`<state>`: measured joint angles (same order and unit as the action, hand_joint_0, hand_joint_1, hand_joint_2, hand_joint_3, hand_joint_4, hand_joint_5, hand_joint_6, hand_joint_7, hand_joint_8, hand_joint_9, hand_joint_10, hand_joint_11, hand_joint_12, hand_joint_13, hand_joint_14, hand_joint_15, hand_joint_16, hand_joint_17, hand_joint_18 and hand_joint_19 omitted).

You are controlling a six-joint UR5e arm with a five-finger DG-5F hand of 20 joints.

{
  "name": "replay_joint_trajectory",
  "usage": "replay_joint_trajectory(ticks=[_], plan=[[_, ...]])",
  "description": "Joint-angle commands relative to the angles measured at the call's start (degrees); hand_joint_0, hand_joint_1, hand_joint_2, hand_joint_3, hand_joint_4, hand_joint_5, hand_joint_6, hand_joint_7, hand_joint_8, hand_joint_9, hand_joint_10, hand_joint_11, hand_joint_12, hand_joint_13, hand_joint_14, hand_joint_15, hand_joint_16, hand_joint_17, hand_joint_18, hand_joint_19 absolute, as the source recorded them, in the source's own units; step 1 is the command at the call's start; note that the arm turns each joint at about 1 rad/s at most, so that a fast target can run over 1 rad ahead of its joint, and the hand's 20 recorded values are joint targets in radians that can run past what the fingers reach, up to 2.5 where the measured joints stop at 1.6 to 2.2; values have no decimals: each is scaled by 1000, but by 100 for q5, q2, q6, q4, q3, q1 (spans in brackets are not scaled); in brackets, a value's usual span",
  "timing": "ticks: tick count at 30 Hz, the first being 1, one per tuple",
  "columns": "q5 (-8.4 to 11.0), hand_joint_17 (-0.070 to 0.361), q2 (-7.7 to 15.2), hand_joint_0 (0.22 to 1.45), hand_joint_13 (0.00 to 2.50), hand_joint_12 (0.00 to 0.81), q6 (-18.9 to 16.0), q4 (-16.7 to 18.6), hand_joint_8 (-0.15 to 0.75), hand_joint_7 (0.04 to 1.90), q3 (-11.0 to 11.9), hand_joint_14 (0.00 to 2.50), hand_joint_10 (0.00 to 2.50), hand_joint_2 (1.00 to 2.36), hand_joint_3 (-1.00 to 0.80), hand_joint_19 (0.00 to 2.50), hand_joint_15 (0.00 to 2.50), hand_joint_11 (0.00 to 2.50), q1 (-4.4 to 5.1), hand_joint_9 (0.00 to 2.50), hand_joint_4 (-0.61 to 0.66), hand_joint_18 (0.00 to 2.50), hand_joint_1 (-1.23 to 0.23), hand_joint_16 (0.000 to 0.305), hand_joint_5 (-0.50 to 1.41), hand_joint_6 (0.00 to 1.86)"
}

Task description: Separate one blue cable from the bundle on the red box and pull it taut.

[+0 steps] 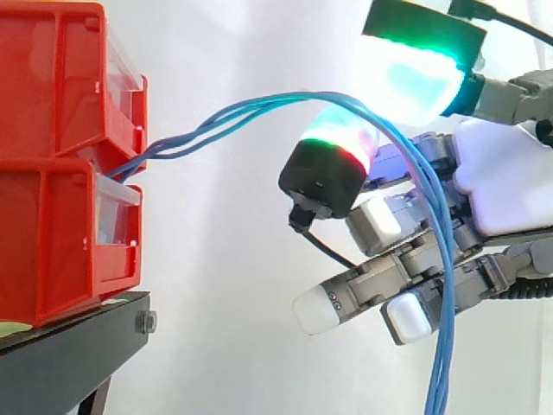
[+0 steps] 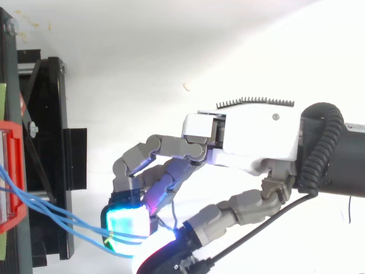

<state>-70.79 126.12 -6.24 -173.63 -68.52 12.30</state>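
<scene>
cable tails: thin blue cables (image 1: 439,363) hang straight down closest to me, several strands together, crossing in front of the lower fingers.
robot hand: grey-and-white robot hand (image 1: 505,186) (image 2: 251,137) comes in from the right with its fingers curled. It's closed on the cables, which run between a big cyan-green pad (image 1: 415,82) above and a green-red pad (image 1: 341,138) below. The lower pads glow white.
cable span: from the pinch the strands arc over and slope down left to the bins. It's a loose curve, not a straight line.
grouping: one strand rides a bit higher mid-span, but all seem to go through the same pinch. I can't pick out one on its own.
red box: two stacked red plastic bins (image 1: 52,216), well apart from the hand. The cables exit at the seam between upper and lower bin.
stand: black stand (image 1: 78,346) sits under the bins.
backdrop: white curtain (image 1: 225,285).
done: the bundle is in hand, clear of the box.
left: my read is nearly everything. One strand has to be singled out and the rest let go. Then the hand draws away from the bins until the sag is gone.
</scene>
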Motion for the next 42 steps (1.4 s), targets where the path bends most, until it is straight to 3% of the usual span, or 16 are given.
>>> replay_joint_trajectory(ticks=[1, 8, 13, 21, 26, 30, 35, 42], plan=[[4, 122, 0, 646, 485, 395, 0, 5, 319, 1078, 5, 7, 17, 1003, -463, 531, 244, 658, 0, 808, 143, 637, -876, 54, -177, 779], [-5, 121, 0, 738, 462, 386, 0, -4, 304, 1016, -4, 6, 17, 1000, -500, 480, 216, 653, 0, 752, 141, 627, -936, 54, -195, 794], [-5, 126, 0, 550, 486, 404, 0, -4, 336, 1051, -4, 6, 16, 1000, -500, 533, 232, 666, 0, 836, 166, 648, -786, 56, -172, 771], [-5, 130, 0, 514, 544, 417, -9, -4, 363, 1118, -4, 7, 14, 1000, -500, 549, 251, 660, 0, 928, 184, 695, -661, 58, -137, 749], [-5, 121, 0, 600, 538, 399, -18, -4, 347, 1143, 5, 7, 17, 1001, -481, 557, 243, 673, 0, 933, 158, 674, -753, 54, -133, 759], [-5, 120, 0, 599, 535, 394, -26, 5, 333, 1141, -4, 8, 15, 1018, -194, 556, 254, 666, -9, 924, 0, 665, -806, 54, -132, 778], [-5, 134, 0, 599, 530, 416, -18, -4, 343, 1133, 5, 6, 16, 1019, -46, 499, 234, 643, 0, 906, -69, 641, -856, 60, -136, 790], [-5, 123, 0, 679, 466, 379, -18, 5, 289, 1099, 5, 6, 17, 1023, -104, 455, 224, 633, -9, 825, -91, 532, -945, 55, -152, 766]])
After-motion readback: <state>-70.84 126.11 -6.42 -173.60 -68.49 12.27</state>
